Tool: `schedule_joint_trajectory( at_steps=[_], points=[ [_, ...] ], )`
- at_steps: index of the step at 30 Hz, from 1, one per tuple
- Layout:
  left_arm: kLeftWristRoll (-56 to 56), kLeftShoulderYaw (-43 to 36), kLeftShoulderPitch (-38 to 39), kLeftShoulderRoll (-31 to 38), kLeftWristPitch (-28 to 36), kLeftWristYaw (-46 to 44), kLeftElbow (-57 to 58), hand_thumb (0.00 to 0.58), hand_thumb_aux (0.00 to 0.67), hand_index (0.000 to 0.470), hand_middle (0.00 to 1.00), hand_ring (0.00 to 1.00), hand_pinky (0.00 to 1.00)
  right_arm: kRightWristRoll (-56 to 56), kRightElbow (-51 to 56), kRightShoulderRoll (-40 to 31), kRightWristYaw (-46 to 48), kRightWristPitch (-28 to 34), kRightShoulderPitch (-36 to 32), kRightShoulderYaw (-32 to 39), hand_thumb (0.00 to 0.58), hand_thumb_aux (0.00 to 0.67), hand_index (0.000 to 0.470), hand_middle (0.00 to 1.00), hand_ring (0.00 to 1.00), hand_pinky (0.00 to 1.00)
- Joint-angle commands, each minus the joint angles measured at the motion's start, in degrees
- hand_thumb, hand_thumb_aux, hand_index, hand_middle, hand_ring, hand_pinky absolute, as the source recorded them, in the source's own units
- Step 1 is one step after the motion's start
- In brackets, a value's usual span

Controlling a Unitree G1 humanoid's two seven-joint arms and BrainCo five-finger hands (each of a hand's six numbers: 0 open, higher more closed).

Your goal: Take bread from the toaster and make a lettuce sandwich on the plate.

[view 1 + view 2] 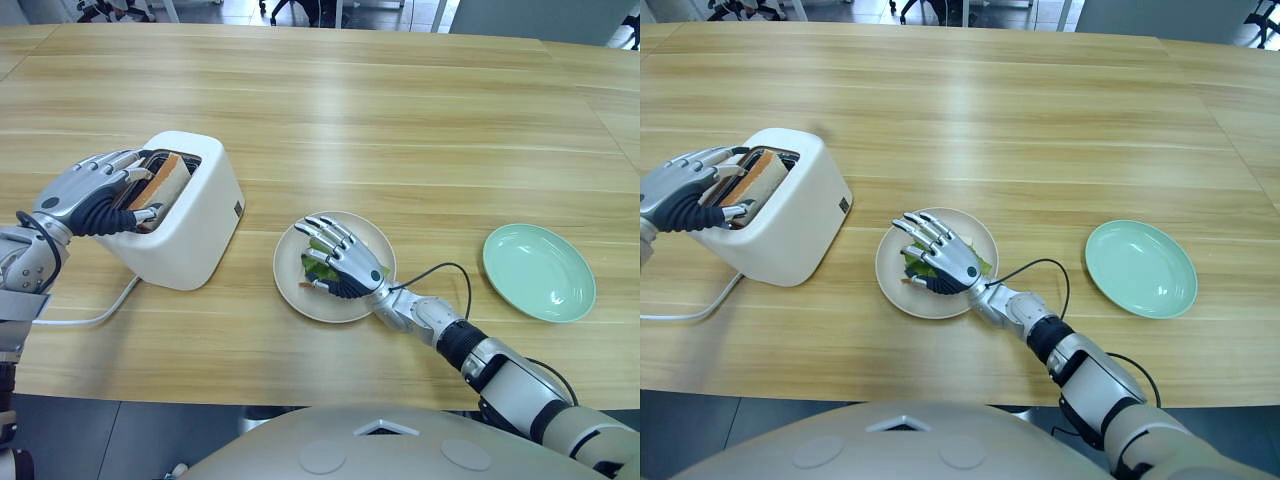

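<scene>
My right hand hovers palm down over the cream plate, its fingers stretched out and fanned flat over a crumpled green leaf of lettuce. It grips nothing and simply hovers above. A sliver of brown crust shows at the near-left edge of the leaf, though I can't tell how much bread lies under it. The plate is round, shallow and matte, and sits near the front of the table, just right of the toaster. A thin black cable loops from the right wrist across the wood. Further right, well apart, sits a smooth, glossy pale green plate with a raised rim. On the left, my left hand is curled over the toaster's top. Its fingers are on the far side and its thumb on the near side of the slice of bread, closing around the slice's left end. That slice stands in the slot with its tan crust and pale crumb showing above the top. The toaster is a white, rounded plastic box, and its pale cord trails off to the near left. Everything rests on a table of light, long-grained wooden planks.
</scene>
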Motion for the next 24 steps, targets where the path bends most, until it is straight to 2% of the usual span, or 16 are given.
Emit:
schedule_joint_trajectory(
  at_steps=[1,11,13,14,15,16,17,18,19,24],
  points=[
    [0.7,-2.3,0.5,0.5,0.7,-1.8,-0.9,0.58,0.67,0.46,0.0,0.0,0.0,1.3,-2.9,-1.6,-0.7,-0.8,1.4,-0.9,0.0,0.0,0.0,0.0,0.0,0.0],
    [-4.3,-3.0,-1.9,-0.4,-1.9,-2.1,-1.4,0.58,0.67,0.46,0.01,0.01,0.01,3.1,-12.6,-3.7,-3.8,0.3,5.0,-6.1,0.0,0.0,0.0,0.0,0.0,0.0],
    [-5.2,-2.8,-2.7,-0.6,-2.0,-1.9,-1.2,0.58,0.67,0.46,0.25,0.25,0.25,3.4,-14.0,-4.1,-3.9,0.6,5.5,-7.2,0.0,0.0,0.0,0.0,0.0,0.0],
    [-5.6,-2.8,-3.1,-0.7,-2.1,-1.9,-1.0,0.58,0.67,0.46,0.25,0.25,0.25,3.5,-14.5,-4.2,-3.8,0.6,5.7,-7.7,0.0,0.0,0.0,0.0,0.0,0.0],
    [-5.9,-2.8,-3.4,-0.9,-2.2,-1.9,-0.8,0.58,0.67,0.46,0.31,0.31,0.31,3.6,-14.9,-4.3,-3.8,0.7,5.9,-8.1,0.0,0.0,0.0,0.0,0.0,0.0],
    [-6.4,-2.8,-3.8,-1.2,-2.2,-1.8,-0.8,0.58,0.67,0.46,0.62,0.62,0.62,3.7,-15.2,-4.4,-3.7,0.7,6.1,-8.4,0.0,0.0,0.0,0.0,0.0,0.0],
    [-6.8,-2.5,-4.1,-1.4,-2.0,-1.7,-0.8,0.58,0.67,0.46,0.78,0.78,0.78,3.7,-15.4,-4.4,-3.6,0.7,6.3,-8.6,0.0,0.0,0.0,0.0,0.0,0.0],
    [-7.1,-2.2,-4.5,-1.6,-1.7,-1.5,-0.7,0.58,0.67,0.46,0.78,0.78,0.78,3.7,-15.6,-4.4,-3.5,0.7,6.4,-8.8,0.0,0.0,0.0,0.0,0.0,0.0],
    [-7.1,-2.0,-4.9,-1.7,-1.7,-1.3,-0.5,0.58,0.67,0.46,1.0,1.0,1.0,3.7,-15.7,-4.4,-3.5,0.7,6.5,-9.0,0.0,0.0,0.0,0.0,0.0,0.0],
    [-8.0,-0.8,-6.5,-2.1,-0.9,0.1,0.5,0.58,0.67,0.46,1.0,1.0,1.0,3.5,-16.2,-4.3,-3.8,0.9,7.1,-9.6,0.0,0.0,0.0,0.0,0.0,0.0]
  ],
)
